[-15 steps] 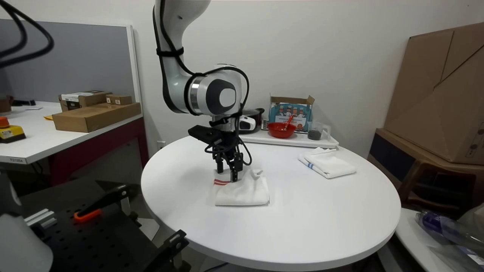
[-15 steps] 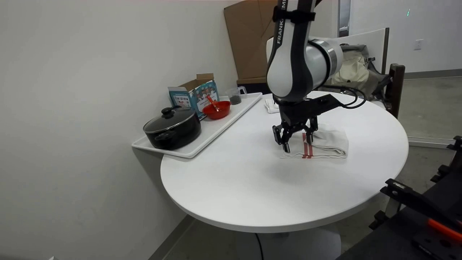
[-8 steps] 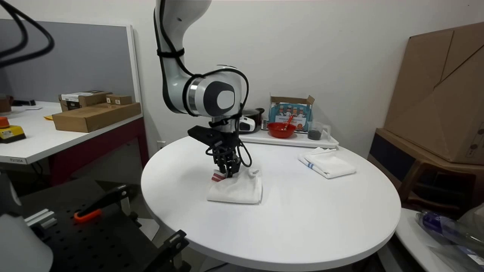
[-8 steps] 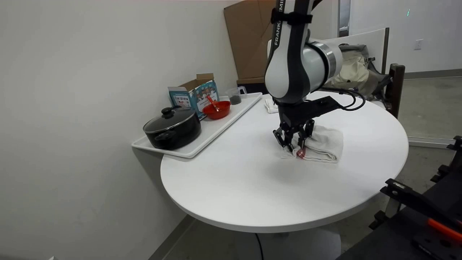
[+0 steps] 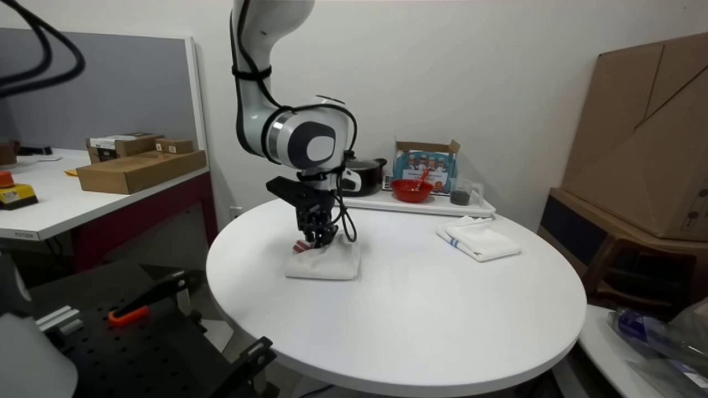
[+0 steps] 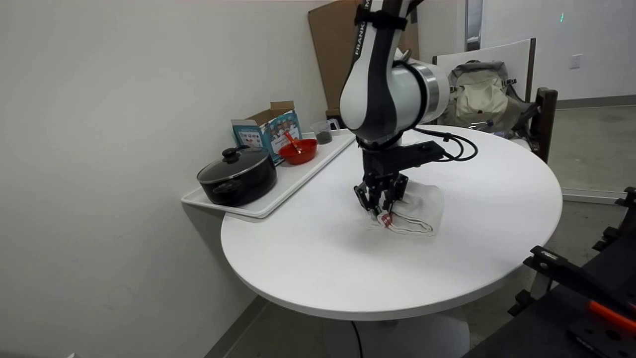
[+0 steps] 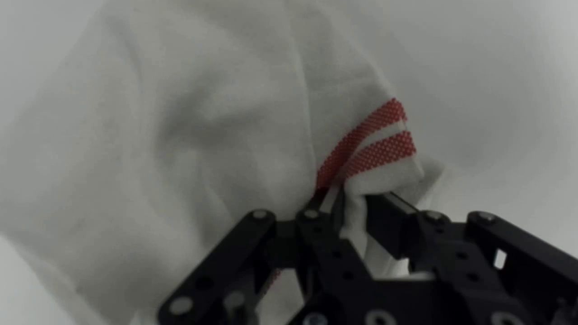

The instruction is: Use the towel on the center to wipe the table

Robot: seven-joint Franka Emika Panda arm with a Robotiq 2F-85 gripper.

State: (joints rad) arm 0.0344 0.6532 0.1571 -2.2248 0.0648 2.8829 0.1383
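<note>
Pinching the red-striped towel are the fingers; a blue-striped cloth and laden tray lie apart from it.

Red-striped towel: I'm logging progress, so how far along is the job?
Done: the gripper has pinched a fold of the red-striped towel. In hand: wiping seems begun, the towel having slid across the table this past second. Left: probably more strokes, as it covers only part of the table.

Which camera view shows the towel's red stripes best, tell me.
The wrist view: the red stripes appear large there, both bands and their weave distinct. Both exterior views show them only small, by the gripper.
</note>
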